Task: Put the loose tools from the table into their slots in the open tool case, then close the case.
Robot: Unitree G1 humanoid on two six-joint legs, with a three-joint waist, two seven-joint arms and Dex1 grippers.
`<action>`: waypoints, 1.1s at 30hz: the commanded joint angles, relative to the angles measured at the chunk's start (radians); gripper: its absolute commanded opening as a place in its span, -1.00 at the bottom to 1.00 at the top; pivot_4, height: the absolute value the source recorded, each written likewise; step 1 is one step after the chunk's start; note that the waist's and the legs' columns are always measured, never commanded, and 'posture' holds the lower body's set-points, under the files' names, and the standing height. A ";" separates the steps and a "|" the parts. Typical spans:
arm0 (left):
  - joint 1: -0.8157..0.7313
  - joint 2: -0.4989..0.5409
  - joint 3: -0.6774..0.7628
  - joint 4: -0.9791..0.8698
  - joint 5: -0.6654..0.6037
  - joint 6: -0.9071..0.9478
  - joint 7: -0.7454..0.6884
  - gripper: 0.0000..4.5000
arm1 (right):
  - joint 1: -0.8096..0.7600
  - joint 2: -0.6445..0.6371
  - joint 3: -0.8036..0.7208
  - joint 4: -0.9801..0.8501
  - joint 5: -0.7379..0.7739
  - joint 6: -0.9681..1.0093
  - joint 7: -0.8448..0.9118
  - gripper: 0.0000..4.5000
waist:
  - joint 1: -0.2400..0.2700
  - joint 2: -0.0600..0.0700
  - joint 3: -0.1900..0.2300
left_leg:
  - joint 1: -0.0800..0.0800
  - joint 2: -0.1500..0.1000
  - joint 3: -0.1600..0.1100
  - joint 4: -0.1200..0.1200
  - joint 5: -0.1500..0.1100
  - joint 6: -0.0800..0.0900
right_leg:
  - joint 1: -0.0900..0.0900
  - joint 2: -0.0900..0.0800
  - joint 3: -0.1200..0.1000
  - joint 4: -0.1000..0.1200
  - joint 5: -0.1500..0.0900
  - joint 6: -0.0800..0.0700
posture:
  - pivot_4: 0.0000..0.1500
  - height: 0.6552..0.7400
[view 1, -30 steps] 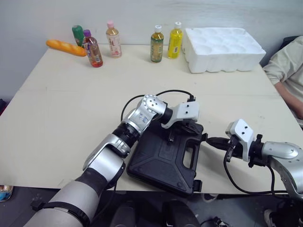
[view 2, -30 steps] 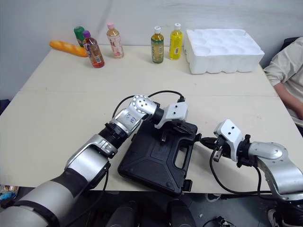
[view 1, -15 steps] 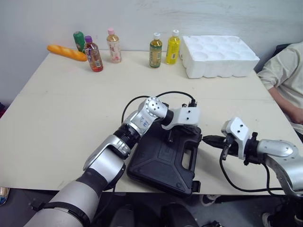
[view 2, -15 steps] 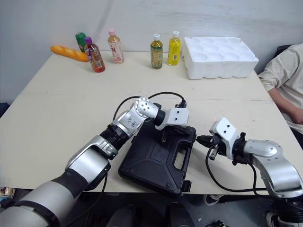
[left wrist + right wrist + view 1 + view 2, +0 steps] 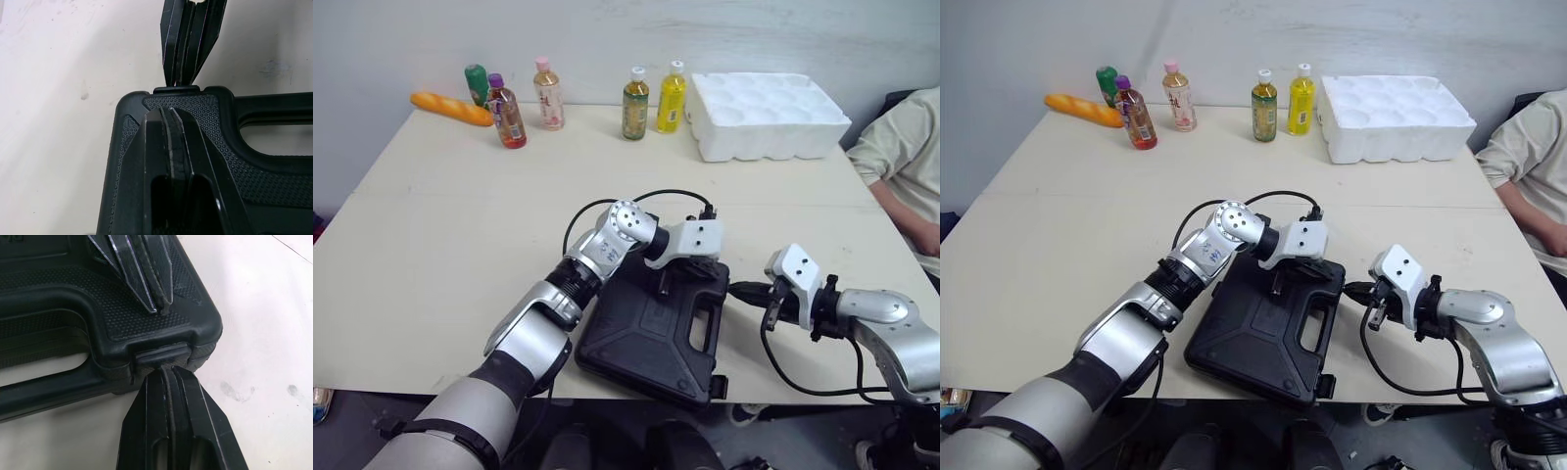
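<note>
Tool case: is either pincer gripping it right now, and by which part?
Nothing is held. Both are shut empty: the left pincer rests on the tool case lid's corner, the right pincer points at the latch there.

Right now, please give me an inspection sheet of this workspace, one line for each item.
Surface: beige table, flat.
Job's things: black plastic tool case, lid down, at the near edge; corner latch, state unclear.
Loose tools: nothing seen.
Clutter: five drink bottles, orange bread-shaped item, white foam tray, all along the far edge.
Grippers: left gripper shut, tips on the case lid; right gripper shut, tip at the latch.
Cables: black cable looping by the left wrist; another cable hanging under the right wrist.
Surroundings: person's beige sleeve at the right; grey wall.
</note>
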 commanded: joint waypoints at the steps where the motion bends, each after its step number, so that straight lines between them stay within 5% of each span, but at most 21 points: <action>1: 0.077 0.013 -0.085 0.078 0.086 0.054 -0.040 -0.97 | -0.046 0.020 -0.016 -0.067 0.048 0.011 0.000 -1.00 | -0.002 0.000 0.000 | 0.000 0.000 0.000 -0.001 0.000 0.000 | 0.000 0.000 0.000 0.000 0.000 0.000 | 1.00 1.00; 23: 0.102 0.015 -0.100 0.069 0.103 0.046 -0.027 -0.97 | -0.095 0.013 0.040 -0.144 0.016 0.057 0.019 -1.00 | -0.016 -0.002 -0.004 | 0.000 0.000 -0.002 -0.004 0.001 -0.001 | 0.000 -0.001 -0.002 -0.003 0.000 -0.001 | 1.00 1.00; 33: 0.109 0.062 -0.048 -0.016 0.054 0.092 -0.067 -0.97 | 0.042 -0.115 -0.174 -0.152 0.084 0.066 0.075 -1.00 | 0.004 0.001 -0.002 | -0.006 0.000 -0.004 -0.006 0.001 0.000 | -0.004 -0.002 -0.004 -0.008 0.000 -0.001 | 1.00 1.00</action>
